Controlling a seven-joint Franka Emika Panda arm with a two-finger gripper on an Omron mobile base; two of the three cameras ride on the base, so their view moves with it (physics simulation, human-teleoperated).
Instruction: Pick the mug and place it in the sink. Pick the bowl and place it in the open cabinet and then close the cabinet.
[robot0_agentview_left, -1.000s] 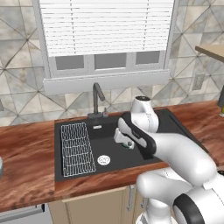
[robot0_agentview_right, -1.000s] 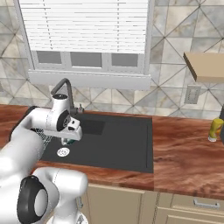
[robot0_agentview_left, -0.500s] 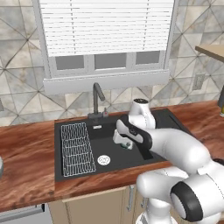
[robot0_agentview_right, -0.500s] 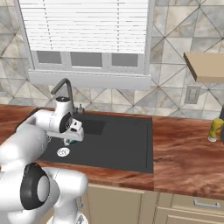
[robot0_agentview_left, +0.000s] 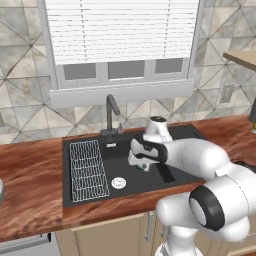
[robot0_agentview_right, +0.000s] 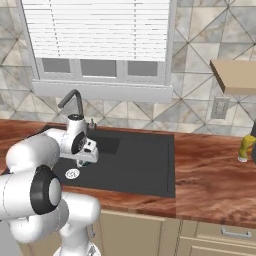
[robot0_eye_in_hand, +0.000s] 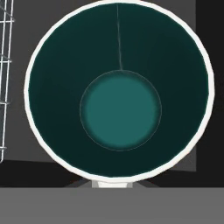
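Your gripper (robot0_agentview_left: 140, 164) is clamped on the mug (robot0_eye_in_hand: 118, 94), holding it low over the sink (robot0_agentview_left: 175, 177). Looking down along the gripper, you see straight into the mug's dark teal inside, ringed by its white rim. Beside the gripper lie the white wire rack (robot0_agentview_left: 87, 170) and the round silver drain (robot0_agentview_left: 118, 183). Behind the gripper, the dark faucet (robot0_agentview_left: 111, 112) rises from the sink's back edge. Around the sink runs the wooden countertop (robot0_agentview_left: 30, 200).
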